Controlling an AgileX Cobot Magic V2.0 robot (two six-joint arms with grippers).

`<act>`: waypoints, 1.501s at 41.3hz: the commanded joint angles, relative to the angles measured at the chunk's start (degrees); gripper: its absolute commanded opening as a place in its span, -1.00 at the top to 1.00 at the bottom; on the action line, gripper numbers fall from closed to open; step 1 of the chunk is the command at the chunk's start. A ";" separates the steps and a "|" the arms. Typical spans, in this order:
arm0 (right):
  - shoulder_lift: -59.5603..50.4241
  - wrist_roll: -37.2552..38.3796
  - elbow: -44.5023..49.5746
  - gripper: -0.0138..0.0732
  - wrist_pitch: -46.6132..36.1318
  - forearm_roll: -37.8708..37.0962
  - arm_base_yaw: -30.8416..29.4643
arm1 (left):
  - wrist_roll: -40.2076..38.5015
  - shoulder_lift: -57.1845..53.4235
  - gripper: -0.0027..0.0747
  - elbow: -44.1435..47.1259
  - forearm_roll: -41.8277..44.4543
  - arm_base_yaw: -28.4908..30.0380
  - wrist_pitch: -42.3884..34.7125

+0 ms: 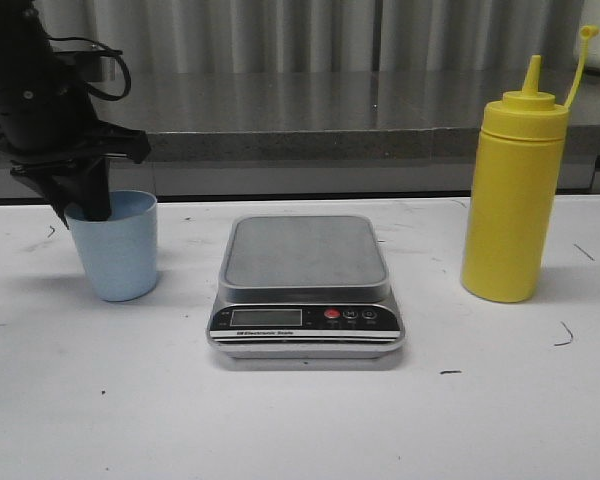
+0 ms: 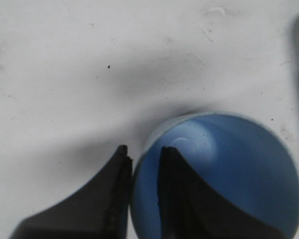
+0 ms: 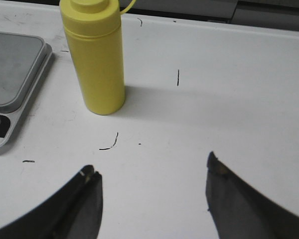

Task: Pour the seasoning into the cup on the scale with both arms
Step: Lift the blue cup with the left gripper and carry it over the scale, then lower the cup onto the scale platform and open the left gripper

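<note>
Light-blue matte plastic, tapered and handleless, forms the cup (image 1: 115, 246), which stands on the white table (image 1: 300, 420) beside the scale, not yet on it. The left gripper (image 2: 142, 164) straddles the cup's rim, one black finger inside and one outside, the jaws drawn close on the thin wall (the wrist view suggests contact, so a grip is judged made). The flat silver-grey scale (image 1: 306, 285), a brushed steel platform over a black panel with display and red button, lies just beside that gripper and carries nothing. The right gripper (image 3: 152, 191) hangs wide open and holds nothing; ahead of its fingers, well apart, stands the tall yellow plastic squeeze bottle (image 3: 95, 59), smooth, cylindrical and cone-nozzled, its cap dangling on a thin strap. Judged progress: early. Placing the cup, grasping the bottle and pouring all remain.
</note>
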 commanded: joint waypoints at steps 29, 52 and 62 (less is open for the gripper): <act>0.52 -0.57 -1.69 -0.41 -4.12 -0.52 0.12 | 0.05 -9.79 0.98 -18.30 -6.34 -8.25 8.03; 0.52 -0.57 -1.69 -0.41 -4.12 -0.52 0.12 | 0.05 -1.03 0.98 -18.99 3.09 -20.76 2.07; 0.52 -0.57 -1.69 -0.41 -4.12 -0.52 0.12 | 0.05 0.65 0.98 -18.99 3.37 -20.65 1.38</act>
